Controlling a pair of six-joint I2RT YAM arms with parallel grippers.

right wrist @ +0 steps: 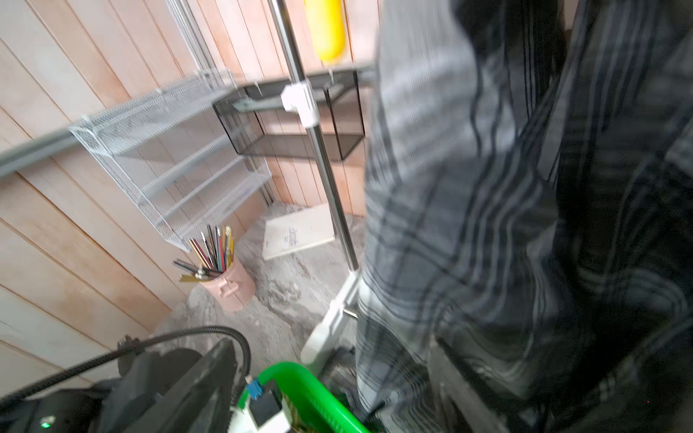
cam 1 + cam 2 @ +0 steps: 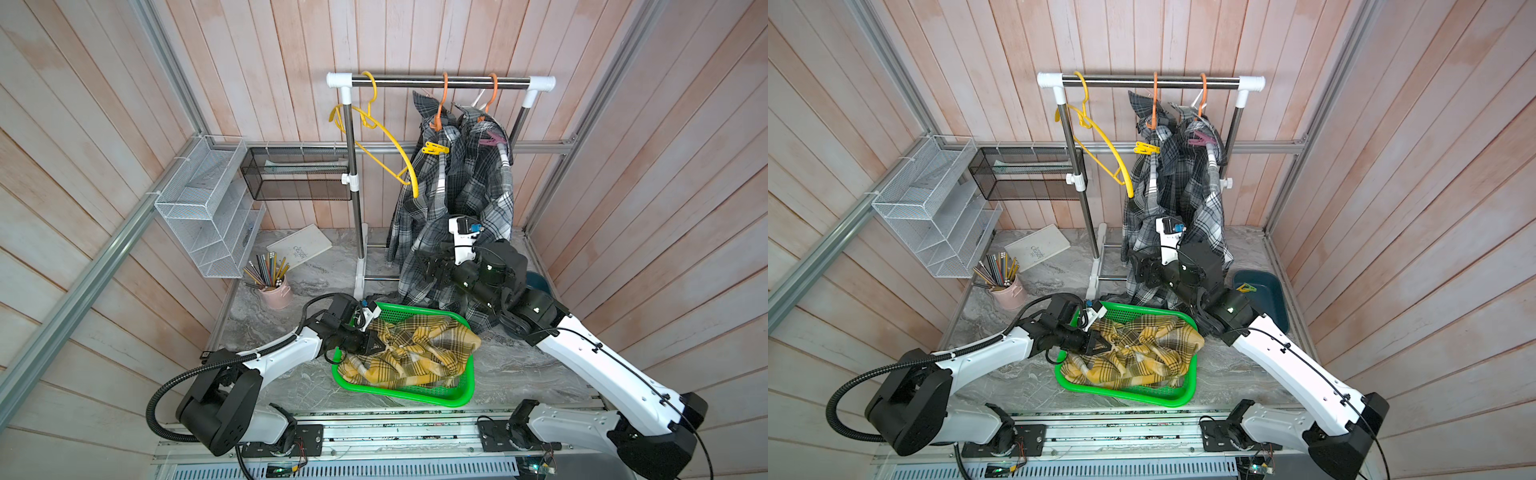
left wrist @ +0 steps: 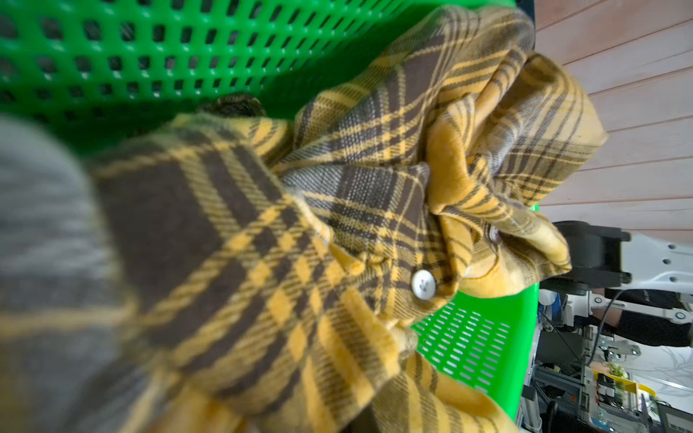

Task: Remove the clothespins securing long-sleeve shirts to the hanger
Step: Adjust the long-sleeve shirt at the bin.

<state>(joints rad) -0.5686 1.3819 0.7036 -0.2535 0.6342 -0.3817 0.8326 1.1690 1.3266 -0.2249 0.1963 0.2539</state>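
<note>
Pegs: yellow plastic clothespin (image 2: 436, 148) and mauve-pink clothespin (image 2: 492, 138), each lying crosswise on the grey checked shirts (image 2: 469, 195), well above my right jaws; right arm (image 2: 582, 345) is nearer.
Right jaws: against grey cloth; they are wide open.
Left jaws: closed in the yellow plaid shirt (image 2: 419, 349), grip unclear, inside the green perforated basket (image 2: 415, 401).
Teal bin (image 2: 1271, 303): one yellow-green peg (image 2: 1246, 287).

Green basket (image 2: 407, 311), pink pencil cup (image 2: 276, 295), perhaps a notebook (image 2: 300, 246) flat behind.

The white-and-black left arm (image 2: 286, 353) reaches low toward the middle of the frame, and its black left fingers (image 2: 372, 345) are pressed together. The white-and-black right arm (image 2: 582, 345) stretches up to centre right. Its black right fingers (image 2: 427, 265) point left, and their gap is wide.
</note>
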